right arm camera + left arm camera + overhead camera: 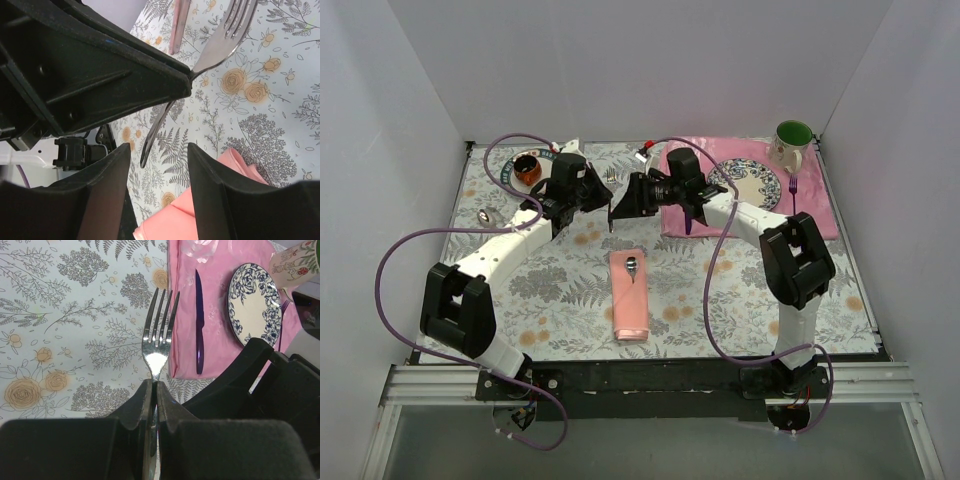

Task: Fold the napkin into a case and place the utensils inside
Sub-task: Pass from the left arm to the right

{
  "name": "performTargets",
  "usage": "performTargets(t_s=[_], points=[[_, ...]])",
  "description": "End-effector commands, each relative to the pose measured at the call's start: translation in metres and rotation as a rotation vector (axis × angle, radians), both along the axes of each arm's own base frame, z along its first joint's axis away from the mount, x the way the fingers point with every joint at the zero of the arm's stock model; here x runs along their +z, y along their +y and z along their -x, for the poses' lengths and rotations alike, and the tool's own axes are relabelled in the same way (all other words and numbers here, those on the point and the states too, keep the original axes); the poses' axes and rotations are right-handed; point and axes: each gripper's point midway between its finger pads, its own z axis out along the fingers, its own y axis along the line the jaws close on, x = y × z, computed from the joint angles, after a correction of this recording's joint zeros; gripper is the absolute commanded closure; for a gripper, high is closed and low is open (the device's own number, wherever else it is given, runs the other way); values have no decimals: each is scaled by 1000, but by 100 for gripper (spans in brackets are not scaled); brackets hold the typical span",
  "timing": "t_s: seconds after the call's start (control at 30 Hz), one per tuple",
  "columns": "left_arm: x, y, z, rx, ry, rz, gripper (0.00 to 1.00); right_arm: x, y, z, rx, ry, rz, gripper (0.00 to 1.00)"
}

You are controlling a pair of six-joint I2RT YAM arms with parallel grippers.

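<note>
My left jaws clamp the fork (159,340), tines up-frame; right jaws open at its handle end; case (629,295) lies below, frame centre.

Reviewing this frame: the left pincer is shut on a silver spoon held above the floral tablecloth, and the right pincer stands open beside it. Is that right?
Not quite. The left pincer is shut on a silver fork, not a spoon; the left wrist view shows its four tines plainly above the floral tablecloth. The right pincer does stand open beside it.
</note>
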Motion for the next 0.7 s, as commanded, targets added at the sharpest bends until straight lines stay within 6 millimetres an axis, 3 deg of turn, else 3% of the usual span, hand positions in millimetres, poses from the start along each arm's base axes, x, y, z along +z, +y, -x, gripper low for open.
performTargets(t_s=[0.0,0.1,0.13,0.33,0.6,0.67], points=[[33,-5,2,-3,-58,45,100,30,14,-10,1,-81,-72,44],[35,-6,3,-7,-60,52,100,30,17,-12,0,-77,-78,52],[35,-7,3,-6,-59,49,100,29,18,-12,4,-64,-83,62],[30,-3,7,2,-42,28,100,26,16,-13,2,-70,-67,99],[25,0,22,-7,21,21,100,10,7,-12,1,-152,4,99],[26,1,22,-4,23,16,93,6,4,-9,4,-178,13,99]])
